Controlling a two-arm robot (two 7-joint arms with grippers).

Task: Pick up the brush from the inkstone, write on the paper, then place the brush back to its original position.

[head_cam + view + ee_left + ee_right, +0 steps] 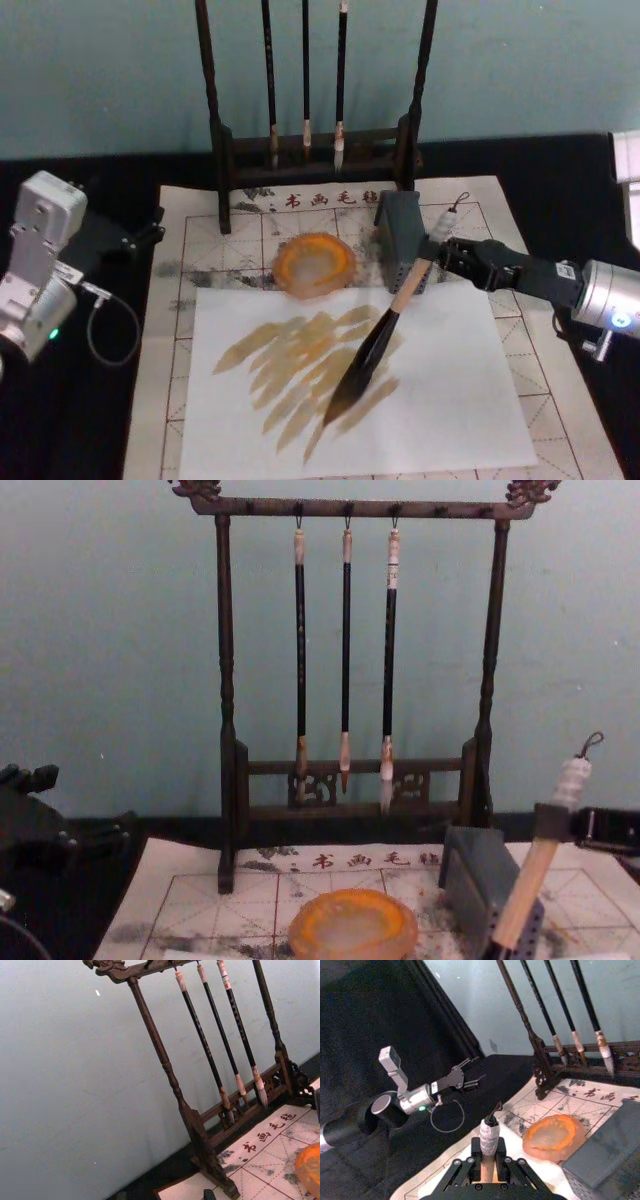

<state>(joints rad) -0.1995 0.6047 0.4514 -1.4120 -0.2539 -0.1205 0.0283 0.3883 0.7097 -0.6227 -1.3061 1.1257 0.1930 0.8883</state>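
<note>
The right gripper comes in from 3 o'clock and is clamped on the brush just below its white wrapped end, and the right wrist view shows a finger on each side of the pale handle. The brush slants from 1 o'clock down to 7 o'clock, lifted clear of the inkstone. Its dark tip is among tan strokes on a plain white sheet that lies on the gridded paper. I cannot tell whether the tip touches. The inkstone sits on the paper at 12 o'clock of the sheet, with a grey block at its 3 o'clock, just behind the handle. A rack with three thin brushes stands at 12 o'clock. The left gripper is parked at 9 o'clock, off the paper, with its fingers spread.
</note>
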